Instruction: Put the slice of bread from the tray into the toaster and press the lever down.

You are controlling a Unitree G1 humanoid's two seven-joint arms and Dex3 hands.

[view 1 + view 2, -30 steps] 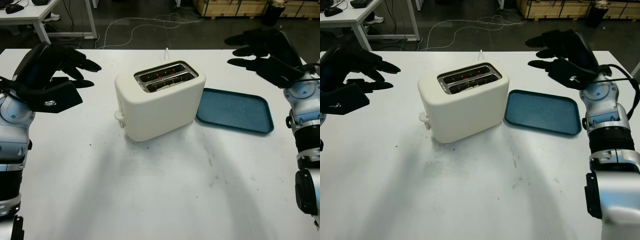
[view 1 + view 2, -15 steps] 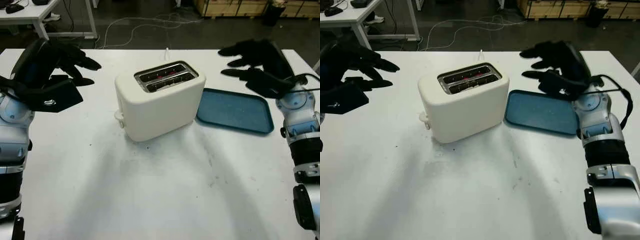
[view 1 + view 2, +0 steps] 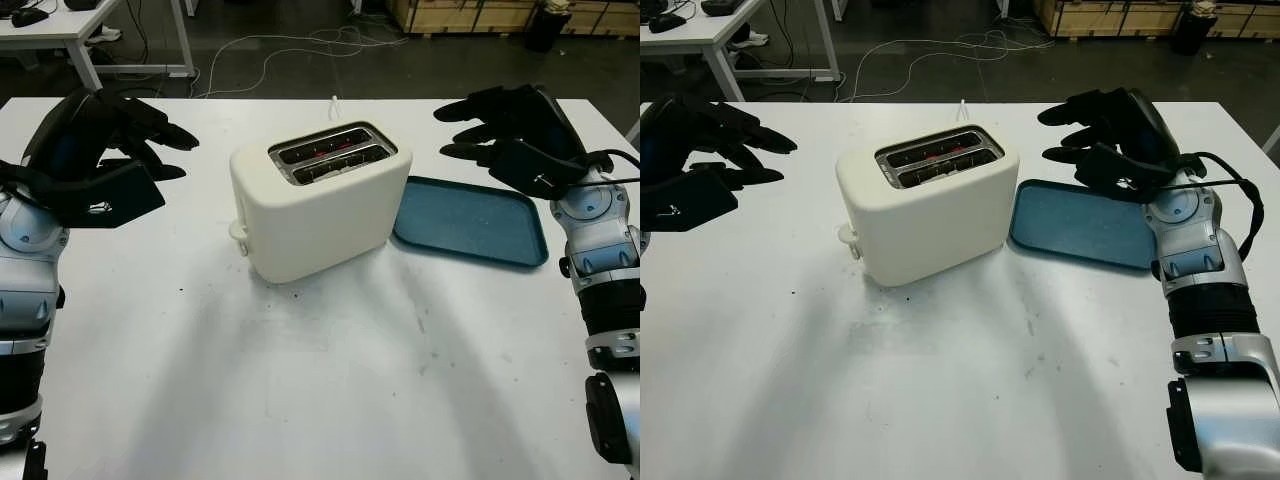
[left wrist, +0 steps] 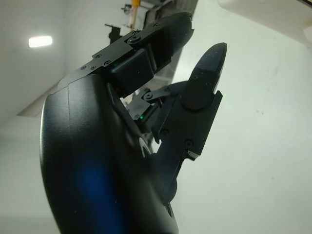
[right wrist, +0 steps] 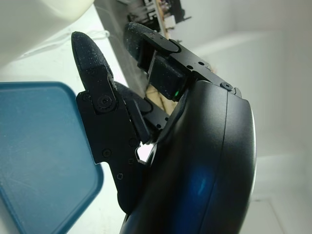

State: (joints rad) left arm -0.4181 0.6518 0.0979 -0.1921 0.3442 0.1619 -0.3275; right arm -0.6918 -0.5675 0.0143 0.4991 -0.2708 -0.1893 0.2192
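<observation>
In the left eye view, the cream toaster point(image 3: 318, 200) stands at the centre of the white counter point(image 3: 300, 380), its lever point(image 3: 238, 236) on the left end and its slots glowing red. The blue tray point(image 3: 470, 221) lies just right of it, bare. The left robot hand point(image 3: 110, 150) hovers open at upper left, holding nothing.

In the right eye view, the right robot hand point(image 3: 1110, 140) hangs open over the tray's far edge at upper right, holding nothing.

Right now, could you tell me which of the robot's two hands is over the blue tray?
The right hand, open, hangs above the far edge of the blue tray, right of the toaster. The left hand, also open, is over bare table left of the toaster.
</observation>
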